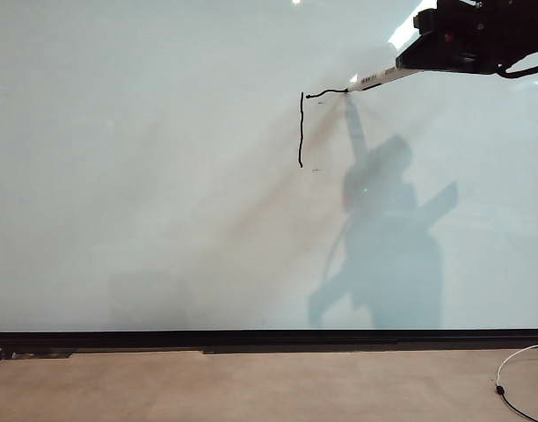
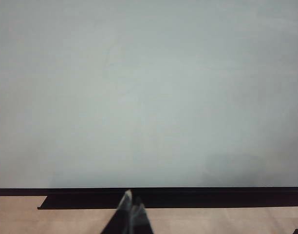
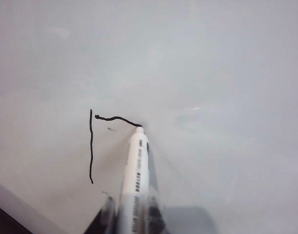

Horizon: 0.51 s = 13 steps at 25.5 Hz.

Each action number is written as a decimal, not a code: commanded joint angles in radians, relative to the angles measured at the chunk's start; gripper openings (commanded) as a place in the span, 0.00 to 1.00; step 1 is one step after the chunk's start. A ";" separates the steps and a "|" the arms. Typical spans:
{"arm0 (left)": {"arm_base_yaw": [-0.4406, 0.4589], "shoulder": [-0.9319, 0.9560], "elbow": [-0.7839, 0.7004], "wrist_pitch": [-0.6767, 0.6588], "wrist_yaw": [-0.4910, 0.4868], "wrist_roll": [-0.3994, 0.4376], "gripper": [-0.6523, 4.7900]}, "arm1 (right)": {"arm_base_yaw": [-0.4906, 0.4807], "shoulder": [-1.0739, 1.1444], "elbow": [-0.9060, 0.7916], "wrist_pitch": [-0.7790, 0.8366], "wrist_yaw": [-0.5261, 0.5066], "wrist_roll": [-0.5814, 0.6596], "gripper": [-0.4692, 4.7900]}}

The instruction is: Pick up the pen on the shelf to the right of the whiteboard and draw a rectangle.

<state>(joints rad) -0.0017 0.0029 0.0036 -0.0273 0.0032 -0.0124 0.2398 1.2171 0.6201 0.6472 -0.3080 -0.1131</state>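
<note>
The whiteboard [image 1: 163, 176] fills almost the whole exterior view, a glossy pale surface with a thin black frame edge along its near side and a tan table surface [image 1: 251, 387] in front of it. The right gripper [image 1: 408, 61] reaches in from the upper right of that view, its dark body at the far right corner, and its jaws are clamped on the pen [image 1: 379, 81], which slants down and to the left from the gripper. In the right wrist view the pen [image 3: 135, 180] runs away from the camera between the two dark fingers [image 3: 156, 214], its printed lettering along the barrel, and its black tip meets the board at the right end of a wavy horizontal stroke. That stroke and a longer vertical stroke to its left are the only drawn parts of the rectangle [image 1: 301, 127]: the two lines come close together at the upper left corner, and the right and near sides are not drawn. A few tiny dark specks lie on the board near the lines. The arm and pen cast a bluish shadow on the board below the tip. The left gripper [image 2: 131, 204] sits low at the near edge of the board, over the table, well apart from the drawing; its fingertips [image 2: 125, 200] stand together, holding nothing. A thin white cable [image 1: 515, 365] lies on the table at the near right corner.
</note>
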 commanded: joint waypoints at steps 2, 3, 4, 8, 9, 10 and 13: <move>0.000 0.000 0.003 0.006 0.000 0.005 0.11 | -0.018 -0.004 0.003 0.008 0.039 -0.002 0.08; 0.000 0.000 0.003 0.006 0.000 0.005 0.11 | -0.021 -0.004 0.003 0.008 0.039 -0.002 0.08; 0.000 0.000 0.003 0.006 0.000 0.005 0.11 | -0.021 -0.004 0.003 0.008 0.039 -0.002 0.08; 0.000 0.000 0.003 0.006 0.000 0.005 0.11 | -0.036 -0.004 0.003 0.007 0.036 -0.001 0.08; 0.000 0.000 0.003 0.006 0.000 0.005 0.11 | -0.037 -0.005 0.003 0.007 0.036 -0.001 0.08; 0.000 0.000 0.003 0.006 0.000 0.005 0.11 | -0.039 -0.006 0.002 0.007 0.036 -0.001 0.08; 0.000 0.000 0.003 0.006 0.000 0.005 0.11 | -0.050 -0.012 0.001 0.000 0.036 -0.001 0.08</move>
<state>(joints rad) -0.0017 0.0032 0.0036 -0.0273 0.0029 -0.0124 0.2020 1.2106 0.6163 0.6376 -0.3344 -0.1131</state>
